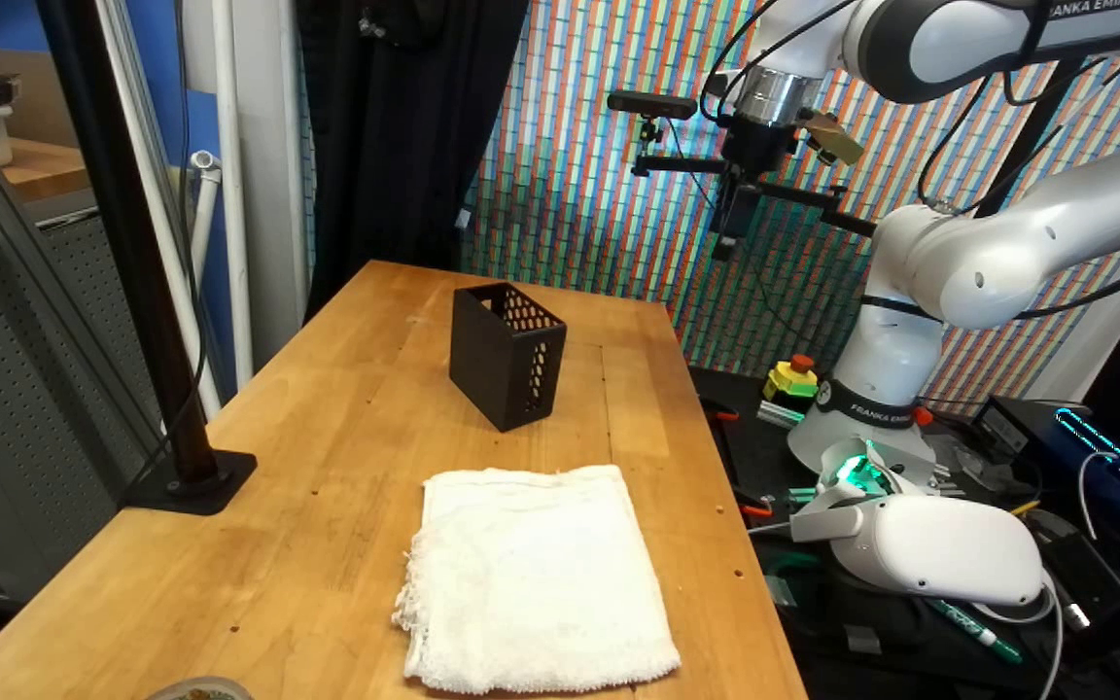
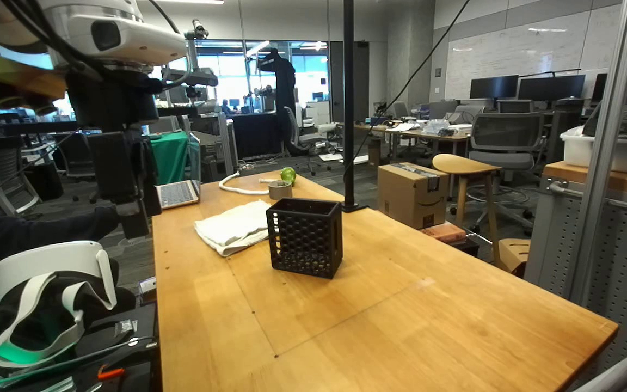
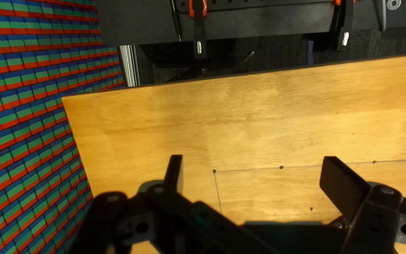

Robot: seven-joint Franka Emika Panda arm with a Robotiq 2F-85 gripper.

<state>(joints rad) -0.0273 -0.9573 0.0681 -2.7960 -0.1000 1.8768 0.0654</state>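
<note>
My gripper [image 3: 252,164] is open in the wrist view, its dark fingers wide apart with only bare wooden tabletop [image 3: 259,130] beneath the gap. It points downward and touches nothing. In both exterior views the gripper [image 1: 727,243] [image 2: 136,220] hangs above the level of the table, by its long edge on the robot's side. The closest loose thing on the table is a black bin with perforated walls [image 1: 505,369] [image 2: 303,239], standing upright. Beyond it lies a folded white towel [image 1: 536,583] [image 2: 232,226]. What the bin holds is hidden.
A tape roll [image 2: 280,189], a green round object [image 2: 288,175], white rope [image 2: 237,189] and a keyboard-like item [image 2: 178,194] lie at one table end. A black pole [image 1: 192,467] rises from the table's edge. Beside the table sits a white headset [image 1: 949,549].
</note>
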